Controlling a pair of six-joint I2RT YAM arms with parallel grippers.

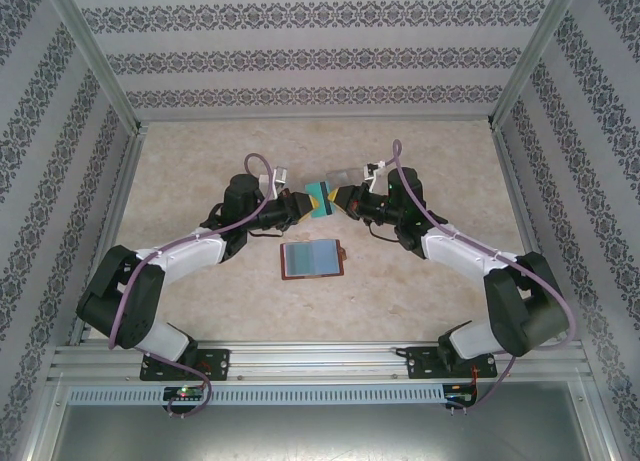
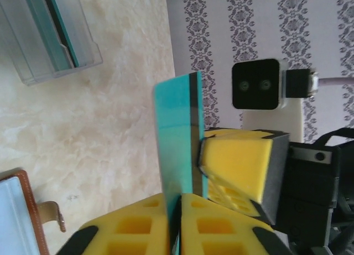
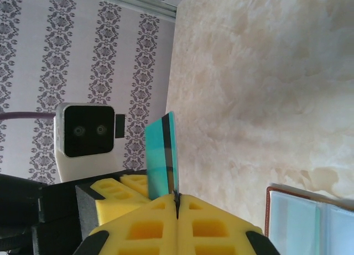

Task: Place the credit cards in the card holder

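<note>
The open holder [image 1: 313, 259] lies flat on the table [image 1: 200, 161], nearest the robot, and just beyond and above it the teal card [image 1: 320, 197] with a black stripe is held roughly flat, its long axis running front to back, with the left gripper [image 1: 303, 203] and the right gripper [image 1: 338, 197] each clamped on one side, equally near to the holder.

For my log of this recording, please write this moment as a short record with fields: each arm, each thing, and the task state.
left gripper: fingers shut on the teal card
right gripper: fingers shut on the same card
teal card: held roughly flat above the table, between both grippers
card holder: lying open on the table, pale blue inside
clear case: on the table, with a second card in it
task state: held card not yet in the card holder
</note>
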